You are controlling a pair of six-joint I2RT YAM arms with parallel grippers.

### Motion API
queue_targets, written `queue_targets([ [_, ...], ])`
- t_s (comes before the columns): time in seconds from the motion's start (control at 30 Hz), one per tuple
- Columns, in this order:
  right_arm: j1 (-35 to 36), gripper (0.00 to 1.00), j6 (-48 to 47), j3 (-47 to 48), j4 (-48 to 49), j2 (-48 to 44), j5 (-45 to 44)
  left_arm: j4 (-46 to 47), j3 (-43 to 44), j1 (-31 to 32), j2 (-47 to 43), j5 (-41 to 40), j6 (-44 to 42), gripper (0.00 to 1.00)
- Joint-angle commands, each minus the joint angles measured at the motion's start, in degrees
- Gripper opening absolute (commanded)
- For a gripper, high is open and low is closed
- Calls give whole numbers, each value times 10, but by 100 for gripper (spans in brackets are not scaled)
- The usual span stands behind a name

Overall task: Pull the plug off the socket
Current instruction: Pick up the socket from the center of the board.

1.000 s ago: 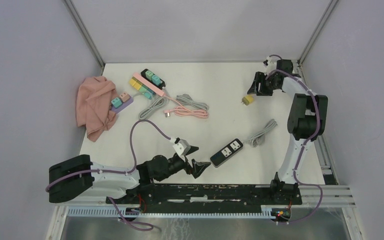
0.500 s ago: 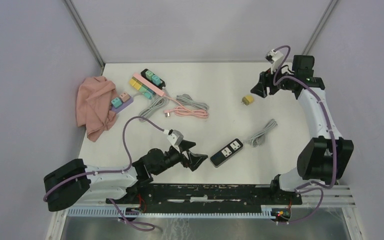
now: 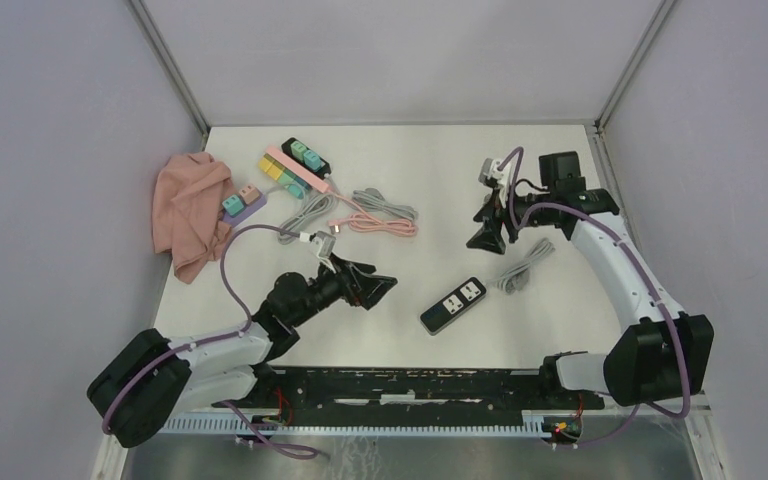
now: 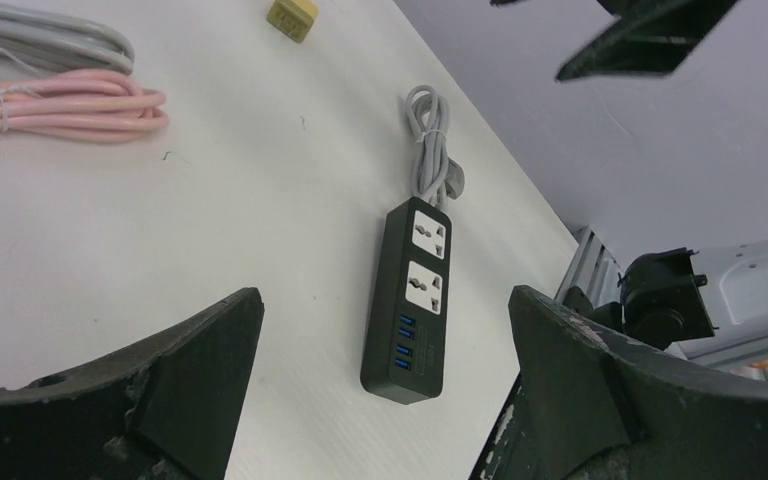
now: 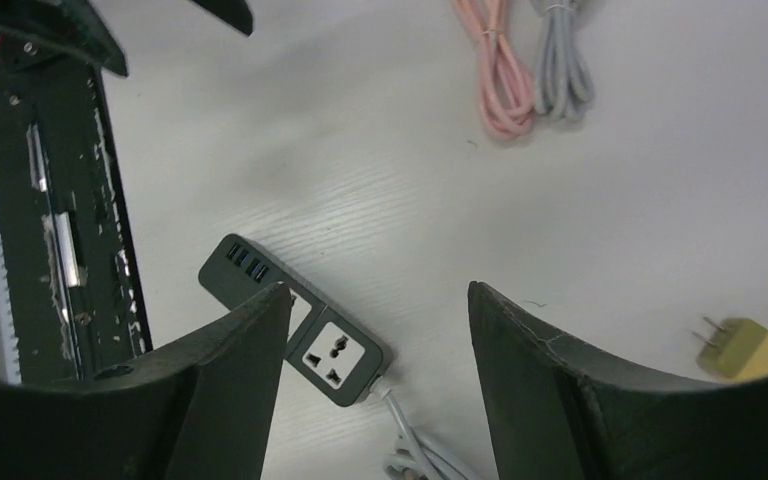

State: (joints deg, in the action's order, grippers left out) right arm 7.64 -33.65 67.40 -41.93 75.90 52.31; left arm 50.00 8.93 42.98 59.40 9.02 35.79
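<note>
The white table (image 3: 410, 165) fills most of the top view. The left arm (image 3: 210, 350) reaches in from the near edge. The right arm (image 3: 615, 265) bends in from the right side. A pink cloth (image 3: 190, 212) lies crumpled at the far left. Next to it sit some bright strips (image 3: 290, 168). Near those lie a pink cord (image 3: 380, 226) and a grey cord (image 3: 305, 212), each tied in a bundle.

The black strip (image 3: 454, 304) lies flat near the front middle of the table. Its two white sockets face up. Its own grey lead (image 3: 522, 265) is bundled at its far end.

The left pincer (image 3: 378, 280) hangs just left of the black strip. Its fingers are spread wide with nothing between them. The right pincer (image 3: 485, 230) hangs over the table behind the strip. Its fingers are apart too and hold nothing.

The little yellow plug (image 5: 750, 350) is out of the socket. It lies on the table by itself, well apart from the black strip, with its prongs pointing sideways. The top camera does not show it; it is likely hidden under the right pincer.
</note>
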Motion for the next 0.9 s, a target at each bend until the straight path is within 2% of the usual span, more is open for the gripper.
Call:
queue_targets([
  [0.0,7,74,-168,-44,-70,-29,82,70,-10,-25,39,37,67,99],
  [0.2,17,89,-358,-88,-175,-34,120,117,-10,-33,103,36,103,99],
  [0.57,70,89,-383,-113,-155,-17,43,98,29,-34,185,52,151,99],
  [0.87,147,90,-390,-137,-123,15,-53,98,33,-34,194,45,164,99],
])
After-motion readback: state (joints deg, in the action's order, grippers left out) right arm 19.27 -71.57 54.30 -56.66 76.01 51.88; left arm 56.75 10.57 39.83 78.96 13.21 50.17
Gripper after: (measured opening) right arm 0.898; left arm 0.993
